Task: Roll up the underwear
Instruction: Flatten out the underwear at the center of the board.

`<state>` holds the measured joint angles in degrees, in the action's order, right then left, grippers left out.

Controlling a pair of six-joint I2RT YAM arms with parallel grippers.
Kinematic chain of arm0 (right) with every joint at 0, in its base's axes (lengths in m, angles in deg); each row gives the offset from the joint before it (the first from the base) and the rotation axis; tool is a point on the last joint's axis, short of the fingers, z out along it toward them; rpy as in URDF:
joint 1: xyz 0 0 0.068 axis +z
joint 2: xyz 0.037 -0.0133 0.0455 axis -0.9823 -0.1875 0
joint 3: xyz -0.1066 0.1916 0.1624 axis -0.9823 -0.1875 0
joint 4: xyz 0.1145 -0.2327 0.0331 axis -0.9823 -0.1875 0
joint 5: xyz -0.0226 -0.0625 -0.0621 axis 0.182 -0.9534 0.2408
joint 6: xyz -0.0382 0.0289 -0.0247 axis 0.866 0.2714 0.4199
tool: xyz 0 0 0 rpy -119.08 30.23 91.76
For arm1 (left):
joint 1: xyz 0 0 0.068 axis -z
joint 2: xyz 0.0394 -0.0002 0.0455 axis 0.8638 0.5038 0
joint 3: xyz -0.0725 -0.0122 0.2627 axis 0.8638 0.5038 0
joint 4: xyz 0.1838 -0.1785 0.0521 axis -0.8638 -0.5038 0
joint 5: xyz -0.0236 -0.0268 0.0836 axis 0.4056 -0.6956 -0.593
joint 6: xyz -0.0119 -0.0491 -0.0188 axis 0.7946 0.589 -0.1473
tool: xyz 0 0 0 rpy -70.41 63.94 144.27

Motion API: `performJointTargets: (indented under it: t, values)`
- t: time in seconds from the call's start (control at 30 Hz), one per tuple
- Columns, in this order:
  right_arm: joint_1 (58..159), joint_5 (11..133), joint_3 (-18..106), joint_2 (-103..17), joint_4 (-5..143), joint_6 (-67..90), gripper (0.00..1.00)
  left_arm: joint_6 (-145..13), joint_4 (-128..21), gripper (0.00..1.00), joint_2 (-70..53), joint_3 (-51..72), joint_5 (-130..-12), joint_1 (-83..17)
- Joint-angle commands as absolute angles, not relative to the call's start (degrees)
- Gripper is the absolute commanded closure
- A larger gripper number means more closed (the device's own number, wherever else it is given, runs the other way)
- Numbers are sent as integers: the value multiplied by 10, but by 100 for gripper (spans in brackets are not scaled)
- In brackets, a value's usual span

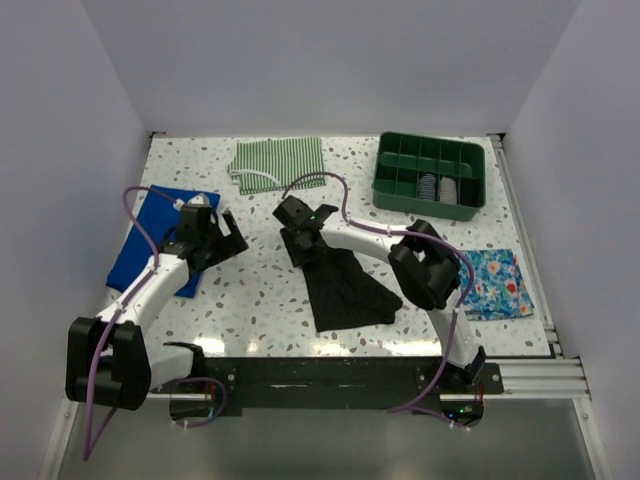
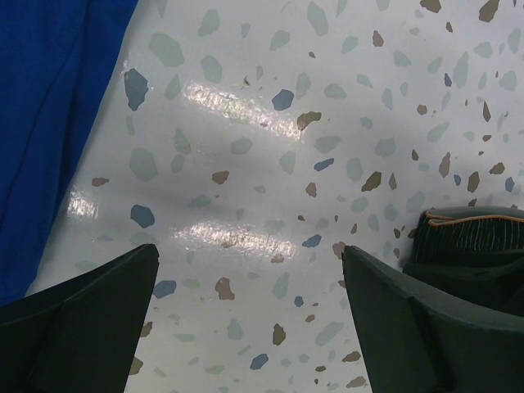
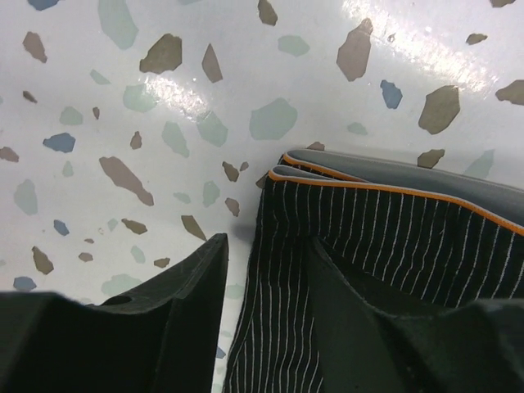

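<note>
left gripper (image 1: pixel 222 240) hangs wide open over the counter (image 1: pixel 250 300) near its left edge. the underwear (image 1: pixel 345 290) lies mid-counter: light, limp, likely to slump, so its firmer waistband corner suits a pinch. right gripper (image 3: pixel 266 250) stands narrow astride that corner; whether it pinches i cannot tell.

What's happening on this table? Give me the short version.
Two robot arms are set to roll the black underwear, which lies spread out and not yet rolled on the table. The right gripper is down at its far corner, jaws straddling the plain side edge next to the orange-trimmed one; whether they have pinched it cannot be told. The left gripper hangs open over bare tabletop beside the blue cloth, holding nothing.
</note>
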<state>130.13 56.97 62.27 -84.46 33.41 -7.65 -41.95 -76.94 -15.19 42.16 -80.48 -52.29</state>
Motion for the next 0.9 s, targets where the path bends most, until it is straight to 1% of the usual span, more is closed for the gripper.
performJointTargets:
  t: [0.0, 0.07, 0.17, 0.2, 0.27, 0.3, 0.33, 0.43, 0.7, 0.87]
  values:
    - [1313, 507, 676, -878, 285, -68, 61, -425, -744, 0, -162, 428, -797, -529]
    - [1316, 492, 686, -889, 274, -67, 61, -426, -745, 0, -161, 428, -797, -530]
    - [1317, 478, 691, -897, 260, -70, 70, -427, -745, 0, -162, 430, -797, -530]
    - [1318, 475, 690, -899, 259, -71, 78, -427, -745, 0, -164, 431, -797, -530]
    - [1318, 471, 693, -901, 254, -73, 85, -427, -745, 0, -165, 432, -798, -531]
    - [1318, 470, 692, -899, 255, -72, 96, -426, -746, 0, -167, 431, -797, -531]
    - [1319, 469, 691, -891, 256, -71, 100, -427, -745, 0, -169, 433, -797, -532]
    - [1320, 477, 691, -868, 264, -63, 100, -426, -746, 0, -174, 433, -797, -533]
    - [1320, 499, 699, -723, 283, -57, 100, -426, -750, 0, -188, 432, -797, -540]
    - [1319, 530, 704, -676, 277, -61, 100, -429, -749, 0, -189, 431, -785, -543]
